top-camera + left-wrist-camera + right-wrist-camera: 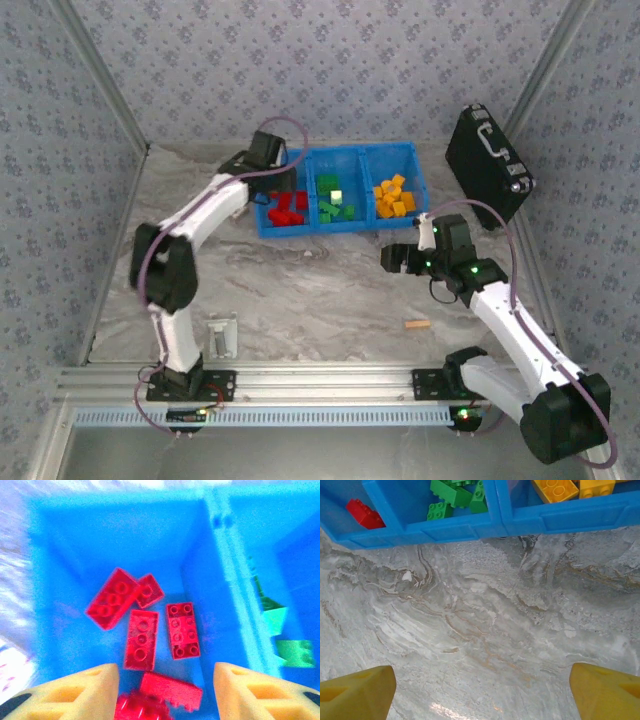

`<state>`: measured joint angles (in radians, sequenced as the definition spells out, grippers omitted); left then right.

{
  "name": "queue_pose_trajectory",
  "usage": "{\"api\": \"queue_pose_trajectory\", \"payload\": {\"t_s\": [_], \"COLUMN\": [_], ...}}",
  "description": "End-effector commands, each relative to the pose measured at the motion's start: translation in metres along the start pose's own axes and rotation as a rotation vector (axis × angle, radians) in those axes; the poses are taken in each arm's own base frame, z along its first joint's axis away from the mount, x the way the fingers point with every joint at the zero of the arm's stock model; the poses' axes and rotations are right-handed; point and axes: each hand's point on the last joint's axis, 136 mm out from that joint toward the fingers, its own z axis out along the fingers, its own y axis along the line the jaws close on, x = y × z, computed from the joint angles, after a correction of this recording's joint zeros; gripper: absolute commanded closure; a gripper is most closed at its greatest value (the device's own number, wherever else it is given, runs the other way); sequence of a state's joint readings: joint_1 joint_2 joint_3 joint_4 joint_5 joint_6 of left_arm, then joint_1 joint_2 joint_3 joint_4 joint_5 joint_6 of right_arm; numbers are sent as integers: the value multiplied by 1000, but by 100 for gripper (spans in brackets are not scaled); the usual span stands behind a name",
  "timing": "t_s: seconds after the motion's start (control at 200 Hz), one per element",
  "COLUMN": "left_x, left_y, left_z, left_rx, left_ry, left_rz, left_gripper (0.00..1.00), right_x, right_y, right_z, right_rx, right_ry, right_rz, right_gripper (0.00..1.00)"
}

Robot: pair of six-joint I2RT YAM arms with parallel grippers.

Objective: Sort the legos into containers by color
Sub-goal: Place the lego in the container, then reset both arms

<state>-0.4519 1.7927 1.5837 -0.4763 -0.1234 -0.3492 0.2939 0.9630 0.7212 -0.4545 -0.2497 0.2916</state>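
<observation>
Left gripper (pixel 164 670), jaws apart and empty, hangs over the left bin (pixel 125 540) of three, six red bricks (pixel 141 639) inside; green bricks (pixel 330 205) sit in the middle, yellow bricks (pixel 393 197) rightmost. Right gripper (pixel 480 680) gapes above the table (pixel 480 605). With every brick seen binned, sorting looks complete; next, arms need only lift clear.

The containers (pixel 330 229) are 3 bins joined side by side on the table (pixel 300 290). Legos (pixel 288 212) lie in all 3 bins. The case (pixel 488 165) stands near the containers' right end. The stick (pixel 417 324) lies well in front of the right bin. The left gripper (pixel 165 680) hangs over the left bin. The right gripper (pixel 392 258) hovers just before the right bin, above the table.
</observation>
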Motion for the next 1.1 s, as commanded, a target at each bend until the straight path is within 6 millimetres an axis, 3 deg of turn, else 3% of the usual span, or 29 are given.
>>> {"api": "queue_pose_trajectory", "payload": {"t_s": [0.0, 0.09, 0.19, 0.335, 0.45, 0.53, 0.655, 0.785, 0.915, 1.025, 1.095], "left_x": [-29, -21, -9, 14, 44, 71, 111, 131, 138, 144, 145], "left_y": [20, 36, 52, 79, 105, 116, 139, 176, 185, 187, 189], "left_z": [-95, -138, -186, -255, -286, -283, -249, -234, -206, -167, -150], "left_rx": [-60, -90, -106, -122, -139, -125, -206, -420, -540, -577, -558], "left_ry": [-172, -222, -302, -433, -541, -591, -601, -581, -505, -546, -602], "left_rz": [38, 64, 75, 51, -16, -66, -59, -156, -52, 43, 70], "left_gripper": [43, 42, 44, 36, 33, 18, 0, 0, 0, 0, 0], "right_x": [-10, -19, -29, -45, -54, -62, -83, -112, -132, -128, -115], "right_y": [-9, -12, -18, -27, -42, -52, -52, -36, -10, 3, 5], "right_z": [0, -2, -2, -4, -4, -9, -23, -56, -103, -131, -136], "right_rx": [40, 53, 67, 105, 177, 233, 266, 266, 238, 235, 238], "right_ry": [-37, -63, -75, -127, -195, -268, -377, -445, -515, -561, -574], "right_rz": [-2, -23, -30, -25, -12, -13, -76, -126, -161, -173, -181], "right_gripper": [7, 1, 1, 1, 1, 1, 1, 1, 1, 1, 1]}}
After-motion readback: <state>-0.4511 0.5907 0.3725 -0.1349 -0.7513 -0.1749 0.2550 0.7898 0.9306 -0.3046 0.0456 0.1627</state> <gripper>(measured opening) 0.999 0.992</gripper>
